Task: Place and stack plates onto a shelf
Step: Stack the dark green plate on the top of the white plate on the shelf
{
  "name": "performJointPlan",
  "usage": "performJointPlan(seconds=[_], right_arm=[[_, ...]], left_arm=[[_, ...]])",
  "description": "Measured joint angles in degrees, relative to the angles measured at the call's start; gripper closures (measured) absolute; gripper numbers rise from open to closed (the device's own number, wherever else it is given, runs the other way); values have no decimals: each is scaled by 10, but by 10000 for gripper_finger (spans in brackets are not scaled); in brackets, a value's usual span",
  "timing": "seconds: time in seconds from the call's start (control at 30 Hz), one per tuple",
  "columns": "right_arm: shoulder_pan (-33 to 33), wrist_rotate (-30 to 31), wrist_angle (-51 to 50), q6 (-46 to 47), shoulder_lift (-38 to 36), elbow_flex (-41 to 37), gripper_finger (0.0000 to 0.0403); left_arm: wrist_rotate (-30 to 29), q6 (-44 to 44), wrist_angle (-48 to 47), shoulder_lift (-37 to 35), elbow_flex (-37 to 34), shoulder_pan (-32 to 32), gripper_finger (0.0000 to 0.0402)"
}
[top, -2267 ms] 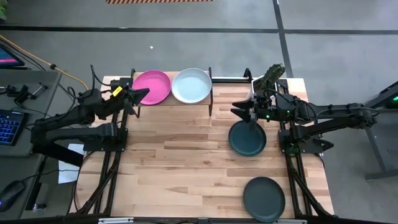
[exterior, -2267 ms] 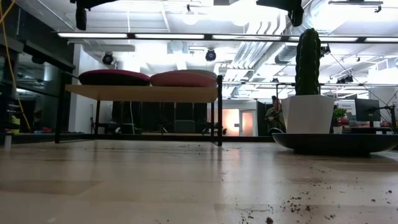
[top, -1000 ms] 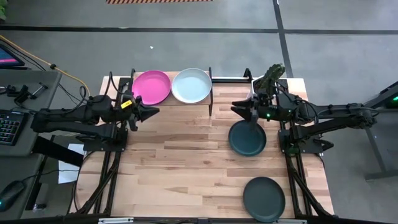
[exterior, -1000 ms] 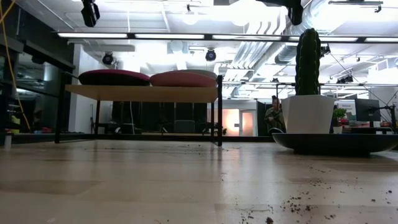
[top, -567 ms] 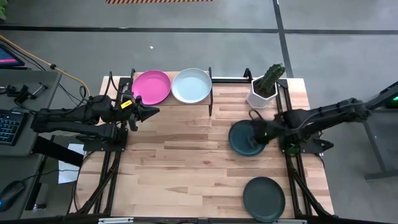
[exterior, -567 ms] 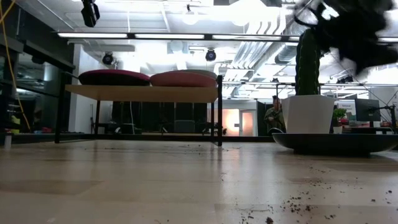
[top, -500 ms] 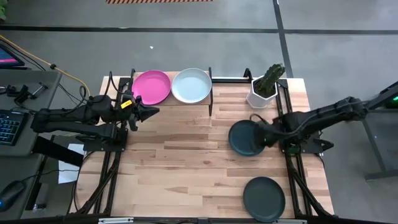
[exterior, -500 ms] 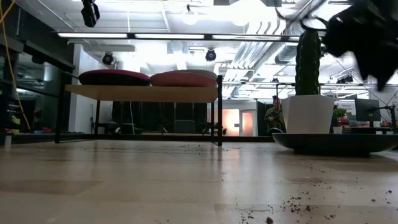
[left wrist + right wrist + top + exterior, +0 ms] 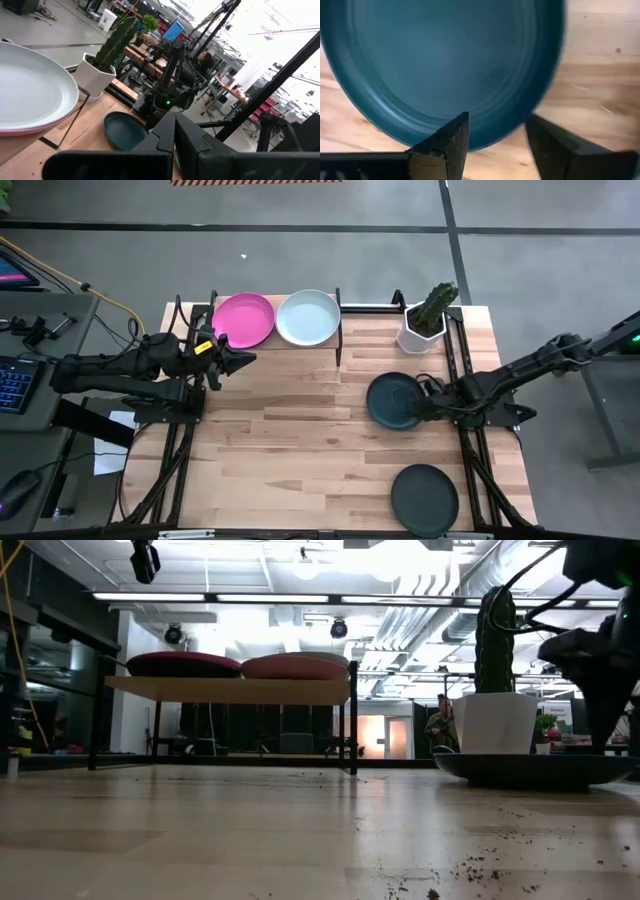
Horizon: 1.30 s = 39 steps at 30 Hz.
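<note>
On the shelf (image 9: 340,345), at the desk's (image 9: 300,440) far edge: magenta plate (image 9: 244,319) and pale mint-white plate (image 9: 308,317), side by side. On the desk, right of middle: dark teal plate (image 9: 392,401), with right hand (image 9: 428,406) low at its right rim, fingers (image 9: 451,137) apart on either side of that rim. Near the front edge: dark grey-green plate (image 9: 424,499). In the white pot (image 9: 417,335), far right corner: a cactus (image 9: 437,302). Left hand (image 9: 244,357) raised before the shelf, fingers together.
</note>
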Motion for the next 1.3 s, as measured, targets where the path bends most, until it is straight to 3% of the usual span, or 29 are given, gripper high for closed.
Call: performJointPlan(seconds=[0.43, 1.0, 1.3], right_arm=[[0, 23, -19, 44, -6, -18, 253], [0, 23, -47, 42, -6, 8, 254], [0, 33, -13, 91, -5, -33, 254]], left_arm=[[-8, 0, 0, 0, 0, 0, 401], [-9, 0, 0, 0, 0, 0, 402], [-9, 0, 0, 0, 0, 0, 401]])
